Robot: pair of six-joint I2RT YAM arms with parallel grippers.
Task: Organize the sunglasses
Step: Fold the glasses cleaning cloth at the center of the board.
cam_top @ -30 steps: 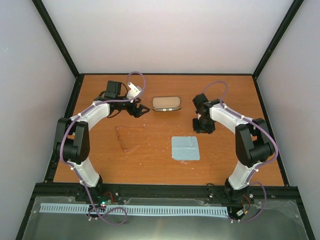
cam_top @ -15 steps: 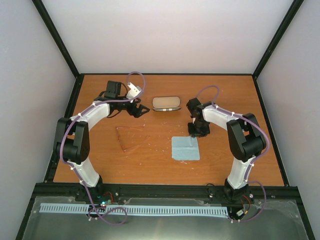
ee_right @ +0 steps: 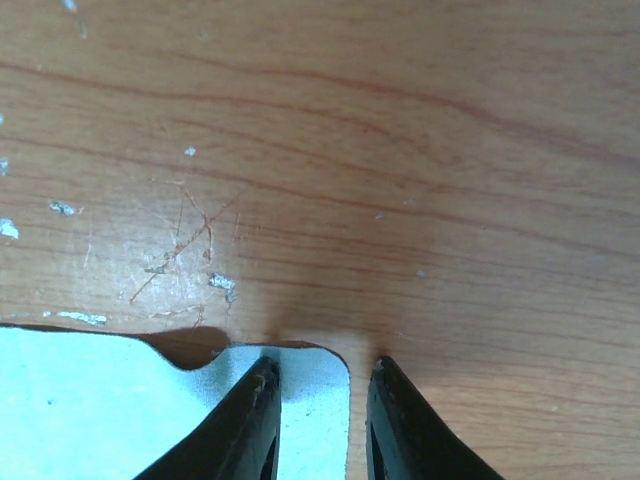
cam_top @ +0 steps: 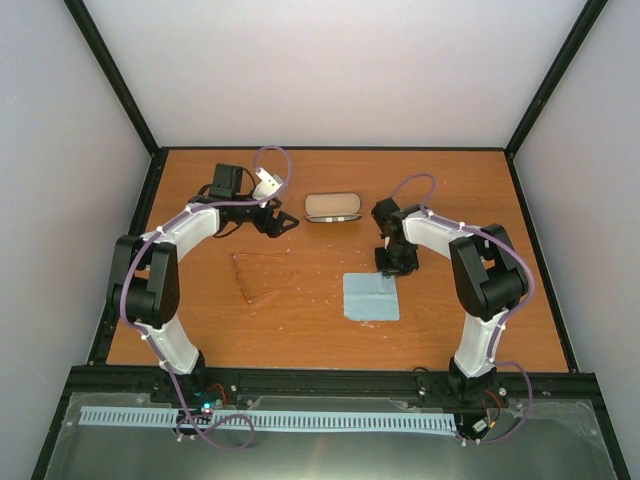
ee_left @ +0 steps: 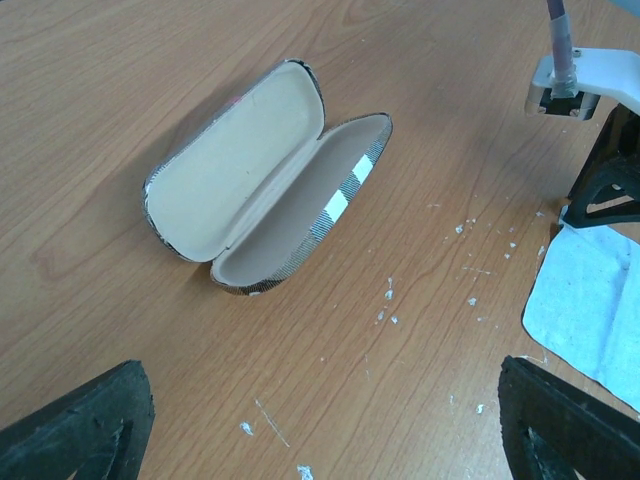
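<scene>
as seen from above, the sunglasses [cam_top: 262,277] lie on the counter [cam_top: 460,200], left of the cloth [cam_top: 370,296]. the case [cam_top: 333,207] sits beyond, between the left gripper [cam_top: 283,222] and the right gripper [cam_top: 385,270], whose arm bends down onto the cloth's far corner. left wrist view: the case is hinged open, showing only cream lining; jaws spread wide, holding nothing. right wrist view: jaws a narrow gap apart, astride the cloth's corner, which lies flat between them.
</scene>
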